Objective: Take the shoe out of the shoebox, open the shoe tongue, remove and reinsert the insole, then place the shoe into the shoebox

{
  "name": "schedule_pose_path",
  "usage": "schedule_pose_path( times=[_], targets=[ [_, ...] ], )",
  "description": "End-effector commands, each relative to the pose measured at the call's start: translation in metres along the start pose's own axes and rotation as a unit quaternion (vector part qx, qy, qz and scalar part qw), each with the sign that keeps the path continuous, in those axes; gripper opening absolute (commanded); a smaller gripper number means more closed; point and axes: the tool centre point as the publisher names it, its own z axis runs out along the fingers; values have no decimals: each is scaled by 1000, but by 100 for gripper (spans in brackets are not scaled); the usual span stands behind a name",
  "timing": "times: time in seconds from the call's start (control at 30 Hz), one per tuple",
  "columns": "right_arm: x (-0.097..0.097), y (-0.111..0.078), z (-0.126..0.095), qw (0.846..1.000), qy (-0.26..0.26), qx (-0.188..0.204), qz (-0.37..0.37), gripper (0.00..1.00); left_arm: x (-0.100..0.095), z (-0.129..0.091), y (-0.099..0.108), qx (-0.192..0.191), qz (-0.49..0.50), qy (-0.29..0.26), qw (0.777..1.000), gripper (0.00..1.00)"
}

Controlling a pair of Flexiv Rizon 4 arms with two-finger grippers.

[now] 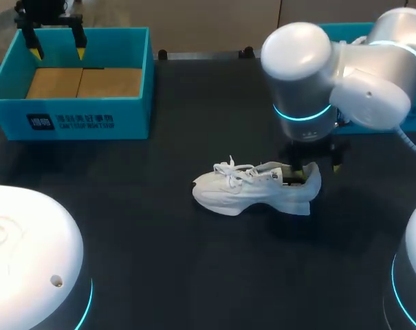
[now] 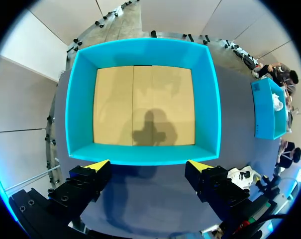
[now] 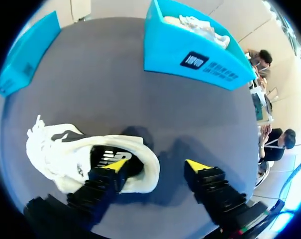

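Observation:
The white shoe lies on the dark table near the middle, with its toe toward my left side. My right gripper hangs over its heel. In the right wrist view this gripper is open. One finger sits over the shoe's opening, where a dark insole shows. The other finger stands outside, apart from the heel rim. The teal shoebox stands at the back left, with only its bare cardboard floor inside. My left gripper hovers above it. In the left wrist view it is open and holds nothing, near the front wall of the shoebox.
A second teal box stands at the back right, partly hidden by my right arm. In the right wrist view it holds something white. Bare dark table lies between the shoe and the shoebox.

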Motion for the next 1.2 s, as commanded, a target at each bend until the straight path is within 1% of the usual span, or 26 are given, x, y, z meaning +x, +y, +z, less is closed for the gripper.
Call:
schedule_pose_path(
  times=[0.03,0.1,0.13,0.2,0.33,0.37,0.43,0.47,0.5,0.53,0.6,0.63,1.2],
  targets=[
    [-15,-2,-31,999,19,-23,-46,100,0,0,0,0,0,-1,1000,100],
    [-17,1,-41,996,21,-39,-82,100,0,0,0,0,0,-1,1000,100],
    [-17,2,-42,995,22,-41,-87,100,0,0,0,0,0,-1,1000,100],
    [-22,8,-55,990,33,-60,-125,100,0,0,0,0,0,-1,1000,100],
    [-25,14,-70,976,46,-85,-197,100,0,0,0,0,0,-1,1000,100],
    [-25,16,-75,966,54,-98,-234,100,0,0,0,0,0,-1,1000,100],
    [-24,16,-80,950,58,-114,-286,100,0,0,0,0,0,-1,1000,100],
    [-24,15,-84,932,58,-133,-333,100,0,0,0,0,0,-1,1000,100],
    [-25,15,-87,920,61,-147,-359,100,0,0,0,0,0,-1,1000,100],
    [-25,15,-89,905,74,-152,-391,100,0,0,0,0,0,-1,1000,100],
    [-27,16,-93,884,75,-151,-435,100,0,0,0,0,0,-1,1000,100],
    [-29,18,-94,878,70,-144,-451,100,0,0,0,0,0,-1,1000,100],
    [-29,18,-94,878,70,-144,-451,100,0,0,0,0,0,-1,1000,100]
  ],
)
